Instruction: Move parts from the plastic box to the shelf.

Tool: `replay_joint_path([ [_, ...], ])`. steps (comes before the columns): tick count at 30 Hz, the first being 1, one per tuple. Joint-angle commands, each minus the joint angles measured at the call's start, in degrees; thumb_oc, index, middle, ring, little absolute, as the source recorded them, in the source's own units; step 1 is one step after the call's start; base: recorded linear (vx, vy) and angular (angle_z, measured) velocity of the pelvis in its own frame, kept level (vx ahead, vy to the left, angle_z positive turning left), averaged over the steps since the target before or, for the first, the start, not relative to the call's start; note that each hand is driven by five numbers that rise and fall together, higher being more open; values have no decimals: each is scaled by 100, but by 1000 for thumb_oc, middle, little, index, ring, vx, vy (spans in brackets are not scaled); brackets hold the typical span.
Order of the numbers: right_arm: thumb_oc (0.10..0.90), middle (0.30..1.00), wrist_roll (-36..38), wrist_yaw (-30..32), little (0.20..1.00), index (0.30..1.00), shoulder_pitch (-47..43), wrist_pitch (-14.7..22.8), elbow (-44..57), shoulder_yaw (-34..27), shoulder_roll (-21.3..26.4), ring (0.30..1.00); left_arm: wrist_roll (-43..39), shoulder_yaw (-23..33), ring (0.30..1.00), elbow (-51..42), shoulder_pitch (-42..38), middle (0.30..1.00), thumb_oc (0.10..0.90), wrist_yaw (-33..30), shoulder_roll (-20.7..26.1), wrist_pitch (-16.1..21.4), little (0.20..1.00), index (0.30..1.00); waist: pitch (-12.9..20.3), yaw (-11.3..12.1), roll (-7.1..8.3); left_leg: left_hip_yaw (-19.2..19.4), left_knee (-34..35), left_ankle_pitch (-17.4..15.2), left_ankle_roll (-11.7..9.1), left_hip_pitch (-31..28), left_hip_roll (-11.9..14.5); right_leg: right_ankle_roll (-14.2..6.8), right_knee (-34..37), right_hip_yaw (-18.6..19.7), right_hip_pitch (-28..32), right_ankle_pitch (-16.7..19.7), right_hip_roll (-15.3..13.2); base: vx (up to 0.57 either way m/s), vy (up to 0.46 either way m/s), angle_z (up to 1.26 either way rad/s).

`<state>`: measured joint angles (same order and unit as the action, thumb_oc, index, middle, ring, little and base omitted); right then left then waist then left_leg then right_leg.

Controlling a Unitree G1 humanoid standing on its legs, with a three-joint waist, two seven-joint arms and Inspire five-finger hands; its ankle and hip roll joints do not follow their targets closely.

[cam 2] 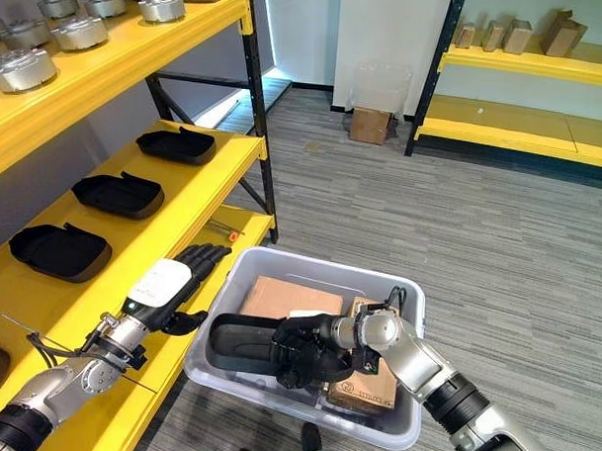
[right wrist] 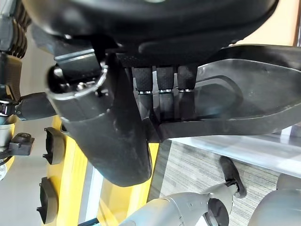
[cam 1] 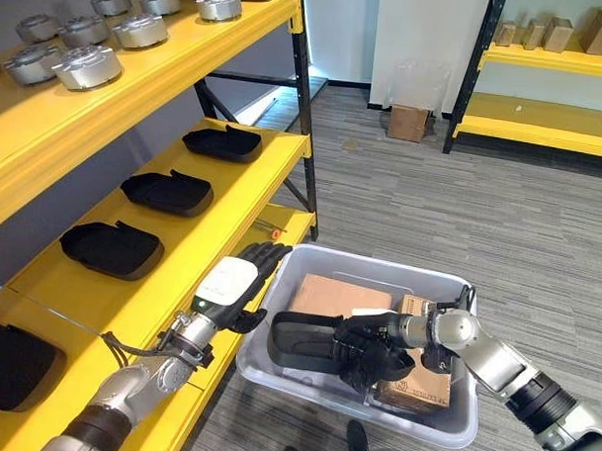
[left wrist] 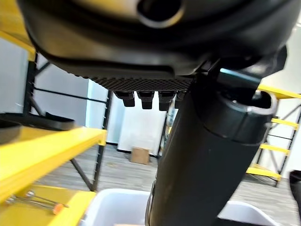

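Note:
A grey plastic box (cam 1: 379,268) stands on the floor beside the yellow shelf (cam 1: 197,237). Above its left side a black moulded part (cam 1: 297,344) is held up. My right hand (cam 1: 364,348) is shut on this part's right end; in the right wrist view its fingers (right wrist: 162,77) curl over the part's (right wrist: 244,94) rim. Over the shelf edge, just left of the box rim, my left hand (cam 1: 242,281) hovers open with straight fingers and holds nothing. Two cardboard cartons (cam 1: 338,294) (cam 1: 414,386) lie in the box.
Several black parts (cam 1: 167,191) (cam 1: 110,249) (cam 1: 222,142) sit in a row on the middle shelf board. Round metal parts (cam 1: 86,68) fill the upper board. A small orange-tipped tool (cam 1: 271,232) lies on the low board. Another yellow rack (cam 1: 554,61) and a carton (cam 1: 408,121) stand far back.

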<state>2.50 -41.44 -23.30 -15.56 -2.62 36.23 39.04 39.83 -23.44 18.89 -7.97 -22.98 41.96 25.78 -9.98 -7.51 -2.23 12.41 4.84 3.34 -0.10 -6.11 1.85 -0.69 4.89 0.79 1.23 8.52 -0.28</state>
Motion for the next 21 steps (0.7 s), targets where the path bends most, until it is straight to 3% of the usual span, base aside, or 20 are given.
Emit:
replay_joint_path([
  [1,400,300,753,62,300,300,-471,296,218,-192,-217,300,-53,36,1000,-103,-530,1000,900,-232,229,272,1000,1000,299,29,129,129,-15,-741,26,-229,60,-360,-214,-212,198,-769,-137,0,0,0],
  [7,400,300,987,-198,300,300,-304,474,210,-493,-32,300,-37,-147,1000,-25,-468,1000,900,67,265,303,1000,1000,308,-46,151,163,-12,-748,34,-238,60,-370,-209,-164,188,-760,-116,0,0,0],
  [11,400,300,1069,-169,300,300,-249,364,362,-579,53,300,24,-338,1000,254,-379,1000,900,-85,243,-17,1000,1000,318,-89,141,186,-18,-739,25,-261,65,-370,-218,-137,194,-751,-107,0,0,0],
  [12,400,300,1176,-24,300,300,-228,339,336,-628,78,300,-60,-335,1000,388,-364,1000,900,-163,238,-231,1000,1000,328,-105,137,197,-16,-739,29,-270,63,-373,-215,-126,197,-751,-107,0,0,0],
  [16,400,300,1387,101,300,300,-5,232,366,-1165,277,300,44,-47,1000,623,-229,1000,900,-234,309,-122,1000,1000,333,-163,149,248,-14,-725,23,-264,73,-394,-235,-91,157,-733,-106,-9,-3,-1],
  [21,400,300,1836,-168,300,300,278,-334,1117,-1843,606,300,100,213,1000,774,13,1000,900,-256,356,-80,1000,1000,321,-313,165,361,-12,-729,31,-298,76,-406,-238,1,134,-709,-80,-15,-3,-9],
])
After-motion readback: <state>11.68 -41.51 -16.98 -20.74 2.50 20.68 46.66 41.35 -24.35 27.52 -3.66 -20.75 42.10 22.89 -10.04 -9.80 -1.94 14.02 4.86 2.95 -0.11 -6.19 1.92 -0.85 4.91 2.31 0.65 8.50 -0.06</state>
